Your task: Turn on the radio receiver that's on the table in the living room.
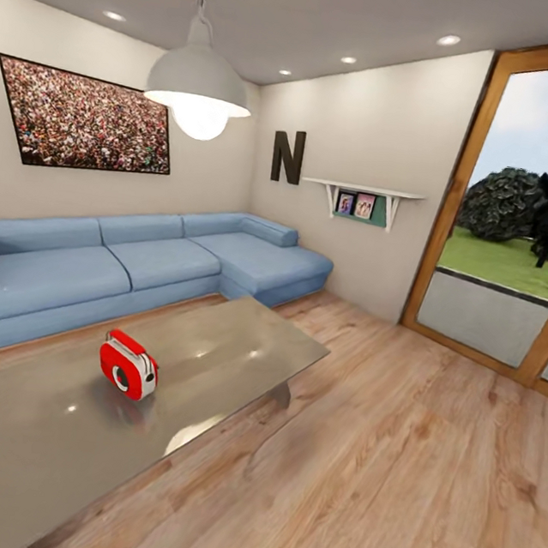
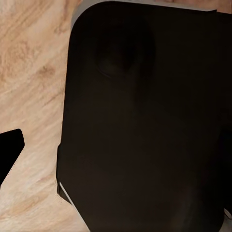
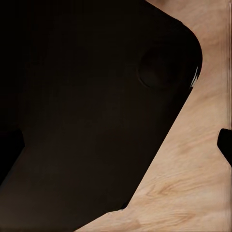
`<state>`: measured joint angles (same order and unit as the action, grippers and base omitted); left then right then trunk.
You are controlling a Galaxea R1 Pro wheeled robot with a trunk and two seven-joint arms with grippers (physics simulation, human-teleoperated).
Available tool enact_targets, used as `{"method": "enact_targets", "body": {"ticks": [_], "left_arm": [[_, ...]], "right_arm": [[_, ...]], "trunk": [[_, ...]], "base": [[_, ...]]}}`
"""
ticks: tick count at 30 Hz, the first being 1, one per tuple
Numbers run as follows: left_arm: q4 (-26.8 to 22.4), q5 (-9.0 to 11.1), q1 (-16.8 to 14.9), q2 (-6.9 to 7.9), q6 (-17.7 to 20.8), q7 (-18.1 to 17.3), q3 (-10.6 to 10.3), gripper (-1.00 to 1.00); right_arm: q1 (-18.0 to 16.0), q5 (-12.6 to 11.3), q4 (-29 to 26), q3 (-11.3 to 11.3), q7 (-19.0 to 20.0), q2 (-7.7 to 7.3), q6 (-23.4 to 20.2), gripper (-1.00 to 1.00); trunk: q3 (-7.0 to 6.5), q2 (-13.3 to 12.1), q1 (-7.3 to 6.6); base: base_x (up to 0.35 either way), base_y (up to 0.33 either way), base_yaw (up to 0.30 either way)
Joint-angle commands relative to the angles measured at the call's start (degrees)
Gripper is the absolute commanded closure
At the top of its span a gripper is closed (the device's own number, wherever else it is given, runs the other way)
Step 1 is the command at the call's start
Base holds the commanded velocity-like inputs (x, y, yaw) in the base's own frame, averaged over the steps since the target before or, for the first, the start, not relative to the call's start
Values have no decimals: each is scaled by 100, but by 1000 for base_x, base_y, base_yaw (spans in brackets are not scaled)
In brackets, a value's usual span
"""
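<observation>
Neither gripper gave me a readable jaw state: both wrist cameras looked down past a large dark body, which I took to be part of the robot's own base, onto the wood plank floor [image 2: 29, 72], and only a dark sliver at each picture's edge hinted at a finger. I could not tell whether either was apart or together. I judged both arms were stowed low for travel, which would explain that downward look.

From the head camera I surveyed the living room, largest items first. The blue L-shaped sofa [image 1: 136, 269] ran along the two far walls, framing the seating area. In front of it stood the table [image 1: 231, 338], low and glossy, its top reflecting the pendant lamp [image 1: 200, 83] that hung above. A glazed door [image 1: 515, 219] with a wooden frame opened onto a garden at the right. On the wall hung the crowd picture [image 1: 82, 119], with a letter N [image 1: 288, 156] and a small shelf [image 1: 361, 201] near the corner.

The radio receiver [image 1: 128, 365] stood upright on the table, well in from the edges, nearer the sofa side, its round dial facing roughly toward me. I judged the task was still in the approach phase: the base needed to close on the table before either arm could reach the radio's front.
</observation>
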<state>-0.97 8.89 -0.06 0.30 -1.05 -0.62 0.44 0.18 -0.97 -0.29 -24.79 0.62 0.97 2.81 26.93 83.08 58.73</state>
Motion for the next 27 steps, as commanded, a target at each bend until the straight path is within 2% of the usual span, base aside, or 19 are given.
{"method": "enact_targets", "body": {"ticks": [1,27], "left_arm": [[0,1,-1,1,0,0,0,-100],[0,25,2,40,9,0,5,-100]], "right_arm": [[0,0,1,0,0,0,0,-100],[0,0,3,0,0,1,0,-100]], "trunk": [[0,0,0],[0,0,0]], "base": [[329,-37,0],[330,-3,0]]}}
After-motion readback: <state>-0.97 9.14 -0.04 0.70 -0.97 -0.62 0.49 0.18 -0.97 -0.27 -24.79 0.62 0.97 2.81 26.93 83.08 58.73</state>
